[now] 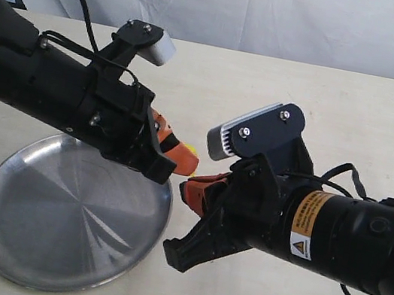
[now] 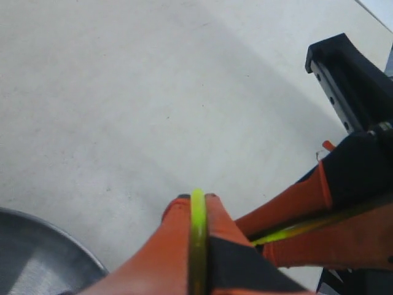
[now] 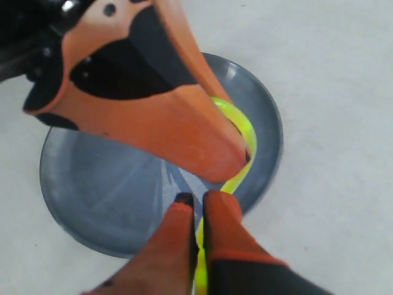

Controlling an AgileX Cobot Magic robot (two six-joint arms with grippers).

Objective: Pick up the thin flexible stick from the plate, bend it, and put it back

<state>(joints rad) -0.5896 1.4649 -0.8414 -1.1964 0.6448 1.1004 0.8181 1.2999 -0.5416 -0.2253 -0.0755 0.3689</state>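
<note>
The thin yellow flexible stick (image 2: 197, 239) is pinched between the orange fingers of my left gripper (image 2: 197, 198), which is shut on it. Its other part (image 3: 241, 126) curves in a tight loop down into my right gripper (image 3: 195, 198), also shut on it. In the exterior view only a small yellow bit of the stick (image 1: 191, 149) shows between the left gripper (image 1: 179, 161) and the right gripper (image 1: 191, 191), whose tips almost meet above the right rim of the steel plate (image 1: 20, 239). The plate (image 3: 98, 203) lies below both grippers with nothing on it.
The pale tabletop (image 1: 268, 91) stretches around the plate, with a white cloth backdrop (image 1: 281, 17) behind it. Both black arms and their cables hang low over the table.
</note>
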